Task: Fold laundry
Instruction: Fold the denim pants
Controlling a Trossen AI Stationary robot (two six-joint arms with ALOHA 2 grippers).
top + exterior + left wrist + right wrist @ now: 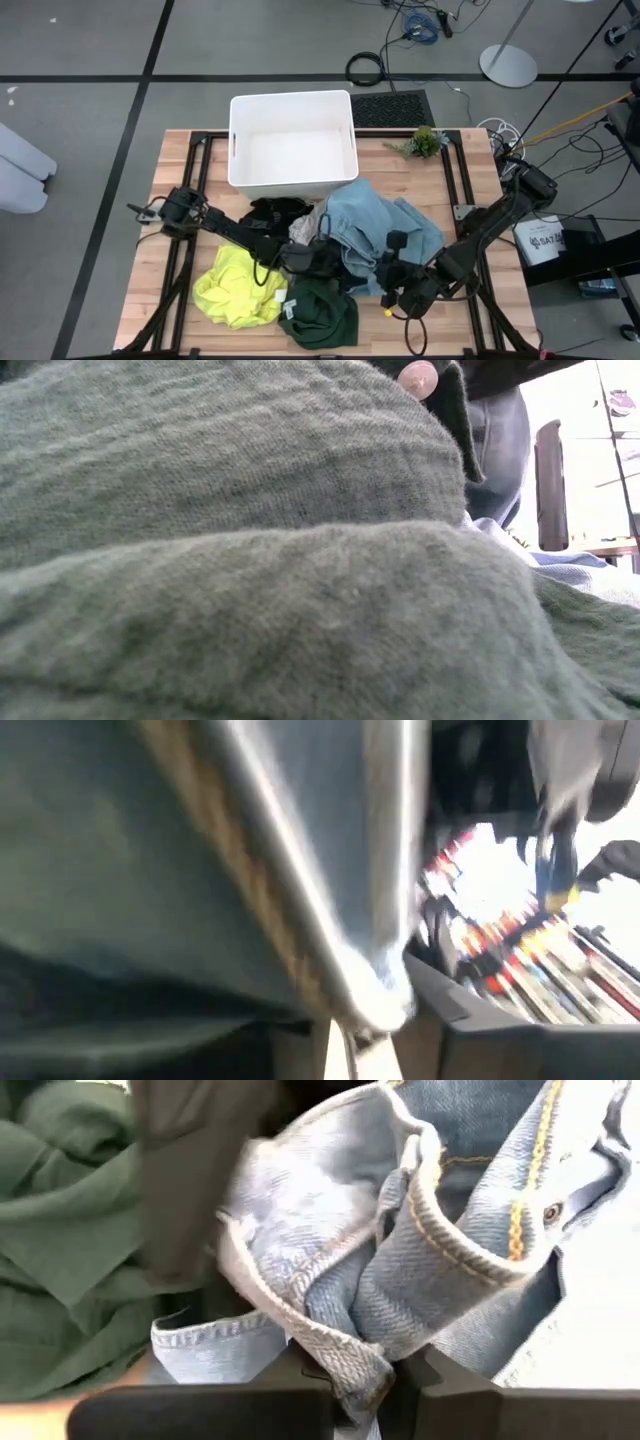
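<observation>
The laundry lies in a pile on the wooden table [180,300]. The light blue denim garment [375,230] is at the middle right, the black one [272,212] beside it, the bright yellow one [238,285] near the front left, and the dark green one [322,312] at the front, where it fills the low view [250,560]. A white patterned piece [303,228] shows between the black and the blue. My right gripper [375,1380] is shut on the denim at the pile's near right side [395,282]. My left gripper [308,256] is at the denim's left edge, and denim [250,870] crosses the middle of its wrist view. My right gripper pinches a bunched fold of the denim's stitched hem [350,1355] between its two fingers [450,1385], coming from the table's near right side. Several layers are gathered in the hold. The rest of the denim lies slack on the pile beyond the fingers.
The white plastic bin [293,105] stands at the table's far middle. A small green plant [425,142] sits at the far right. The table's black frame rails [460,180] run along both sides. Bare wood shows at the near left and far right.
</observation>
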